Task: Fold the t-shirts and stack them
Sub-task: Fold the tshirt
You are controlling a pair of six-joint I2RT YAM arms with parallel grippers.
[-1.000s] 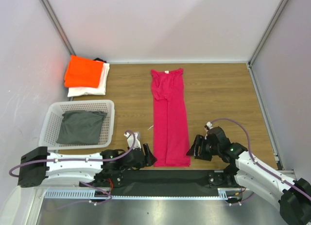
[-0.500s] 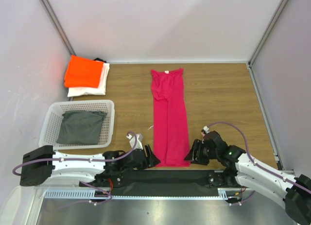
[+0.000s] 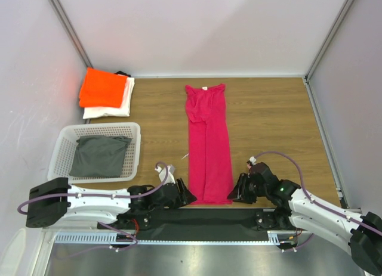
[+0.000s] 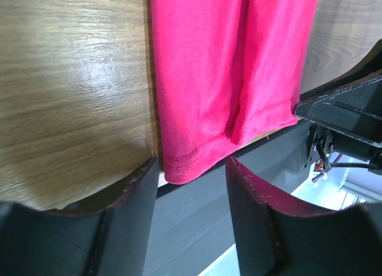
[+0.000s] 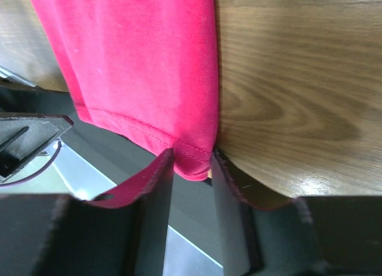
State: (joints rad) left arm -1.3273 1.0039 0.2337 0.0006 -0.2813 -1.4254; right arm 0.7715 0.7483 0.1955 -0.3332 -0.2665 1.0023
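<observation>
The magenta-pink t-shirt (image 3: 209, 139) lies as a long narrow strip down the middle of the wooden table, neck at the far end and hem at the near edge. My left gripper (image 3: 186, 195) is open, its jaws wide on either side of the hem's near-left corner (image 4: 182, 168). My right gripper (image 3: 237, 189) is open only narrowly, and the hem's near-right corner (image 5: 194, 160) sits between its fingertips. The orange t-shirt (image 3: 101, 88) lies folded on the folded white t-shirt (image 3: 113, 111) at the far left.
A white lattice basket (image 3: 62, 142) holding a dark grey cloth (image 3: 98, 157) stands at the left, just beyond my left arm. A black mat (image 3: 203, 217) runs along the near table edge under the hem. Walls close in the table on three sides.
My right gripper has moved left and nearer, up to the hem's right corner. My left gripper has edged right to the hem's left corner. The shirt has not moved.
</observation>
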